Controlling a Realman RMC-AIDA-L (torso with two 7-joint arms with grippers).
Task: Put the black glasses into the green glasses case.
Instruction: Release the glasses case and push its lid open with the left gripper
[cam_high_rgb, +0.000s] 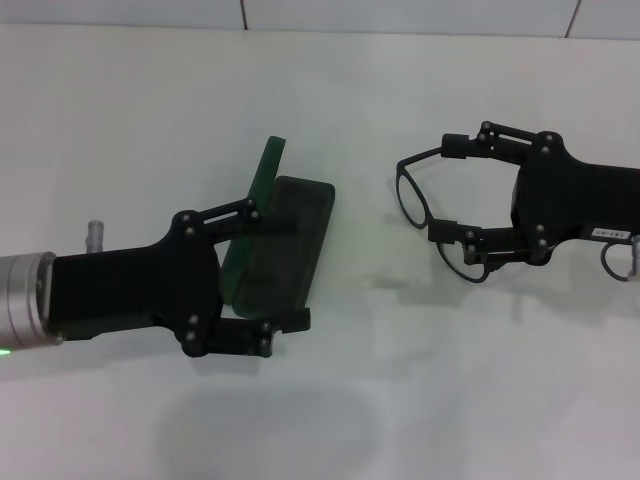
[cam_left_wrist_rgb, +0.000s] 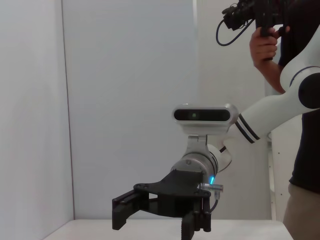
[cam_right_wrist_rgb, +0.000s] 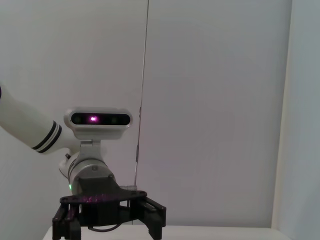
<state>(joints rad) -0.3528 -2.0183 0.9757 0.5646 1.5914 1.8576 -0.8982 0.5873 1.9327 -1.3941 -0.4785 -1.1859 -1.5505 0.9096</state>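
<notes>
The green glasses case (cam_high_rgb: 288, 250) lies open on the white table, left of the middle in the head view, with its lid (cam_high_rgb: 262, 180) standing up on the far-left side. My left gripper (cam_high_rgb: 300, 274) is open, its two fingers spread across the case's base, the upper finger lying over it. The black glasses (cam_high_rgb: 407, 195) lie to the right, thin frame with round lenses. My right gripper (cam_high_rgb: 446, 189) is open, with one finger along the upper temple arm and the other over the second lens (cam_high_rgb: 478, 268). Whether either gripper touches its object I cannot tell.
The white table (cam_high_rgb: 420, 400) runs to a wall joint at the back. The left wrist view shows my right arm and its wrist camera, and a person (cam_left_wrist_rgb: 280, 45) holding a camera behind. The right wrist view shows my left arm and its wrist camera.
</notes>
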